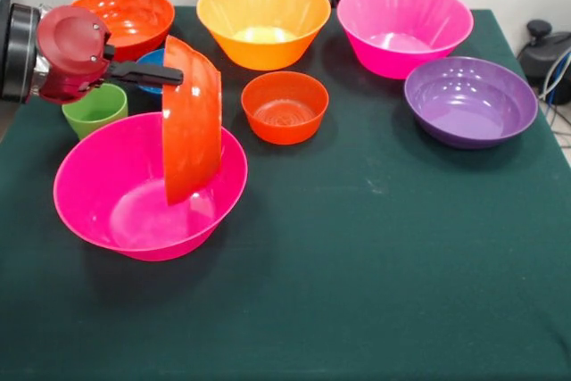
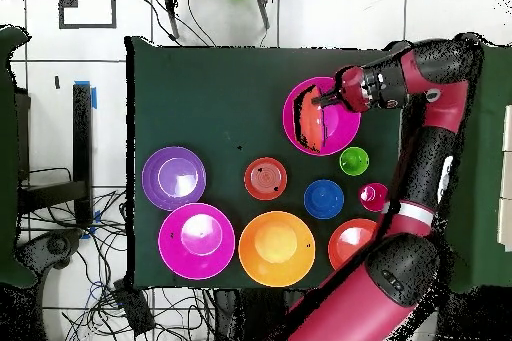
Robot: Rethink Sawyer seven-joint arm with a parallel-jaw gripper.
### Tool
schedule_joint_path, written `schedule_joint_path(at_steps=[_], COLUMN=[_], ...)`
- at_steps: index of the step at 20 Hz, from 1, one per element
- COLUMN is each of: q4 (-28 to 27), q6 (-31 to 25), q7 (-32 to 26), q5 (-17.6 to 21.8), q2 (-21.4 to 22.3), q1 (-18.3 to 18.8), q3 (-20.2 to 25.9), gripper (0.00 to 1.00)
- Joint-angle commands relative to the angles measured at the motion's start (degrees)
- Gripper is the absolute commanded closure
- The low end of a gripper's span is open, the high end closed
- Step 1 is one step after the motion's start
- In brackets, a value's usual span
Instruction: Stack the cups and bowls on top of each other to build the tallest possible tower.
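My gripper is shut on the rim of a red-orange bowl and holds it on edge, nearly vertical. The bowl's lower edge rests inside a large magenta bowl at the front left. In the overhead view the gripper is over the same magenta bowl, with the tilted bowl in it. A lime green cup stands just behind the magenta bowl. The red-pink cup shows only from overhead. A small blue bowl is partly hidden behind the fingers.
At the back stand a second red-orange bowl, a large light orange bowl and a second magenta bowl. A purple bowl is at the right. A small orange-red bowl is in the middle.
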State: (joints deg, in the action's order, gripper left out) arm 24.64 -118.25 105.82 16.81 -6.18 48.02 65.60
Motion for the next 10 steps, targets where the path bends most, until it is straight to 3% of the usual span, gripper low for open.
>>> schedule_joint_path(at_steps=[1, 10], q4=[-6.8, -9.9], q6=[-11.6, -22.0], q7=[-13.7, -8.6], q5=[9.6, 19.2], q2=[-1.8, -5.1], q1=[-2.6, -2.2], q3=[8.8, 22.9], gripper=[1.0, 1.0])
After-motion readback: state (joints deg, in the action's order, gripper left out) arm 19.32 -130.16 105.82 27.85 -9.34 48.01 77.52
